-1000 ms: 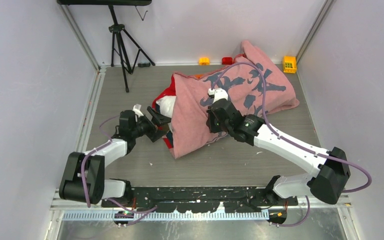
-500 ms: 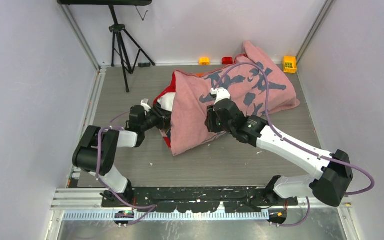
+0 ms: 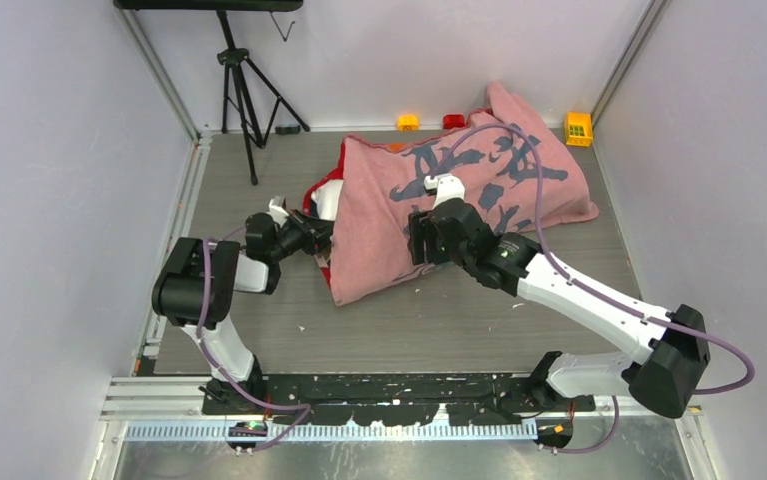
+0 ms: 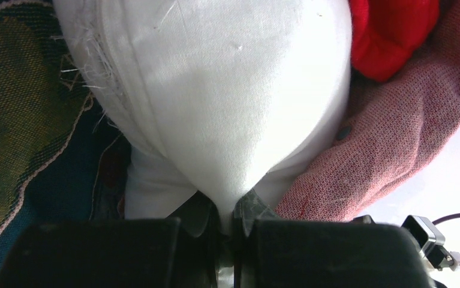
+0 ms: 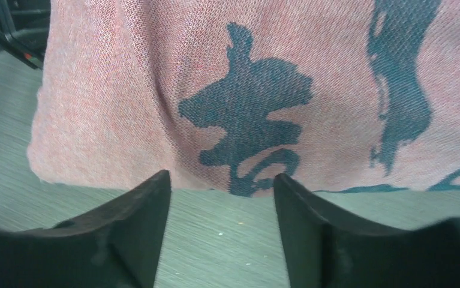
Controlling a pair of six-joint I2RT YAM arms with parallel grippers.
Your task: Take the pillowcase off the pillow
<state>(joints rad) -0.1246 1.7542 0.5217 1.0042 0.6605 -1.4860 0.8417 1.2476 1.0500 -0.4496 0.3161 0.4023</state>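
Two arms reach over the grey table (image 3: 409, 330) in the top view. The left gripper (image 3: 311, 236) sits at the open mouth of the pillowcase (image 3: 459, 170), and a small patch of the white pillow (image 3: 329, 197) shows just ahead of its fingertips. The rest of the pillow lies under the faded pink cloth stretching away beyond them. The right gripper (image 3: 421, 240) hangs over the near edge of that cloth. From this height I cannot tell how its fingers stand. A black tripod (image 3: 242, 100) stands well beyond the left fingers, at the back.

Left wrist view: the left gripper (image 4: 227, 210) is clenched on the pillow (image 4: 215, 90), with a pinch of white fabric drawn to a point between the two tips. The pillowcase (image 4: 389, 138) wraps around both sides of the fingers. Its pink reverse and a bright red fold are to one side, and its dark printed face is to the other.

Right wrist view: the right gripper (image 5: 221, 186) is released, its black fingers (image 5: 149, 204) spread with only bare table (image 5: 215, 240) between them. The pillowcase (image 5: 311, 72) lies just past the tips, its edge running across in front of them with a grey-blue blotch straight ahead. It does not enter the gap.
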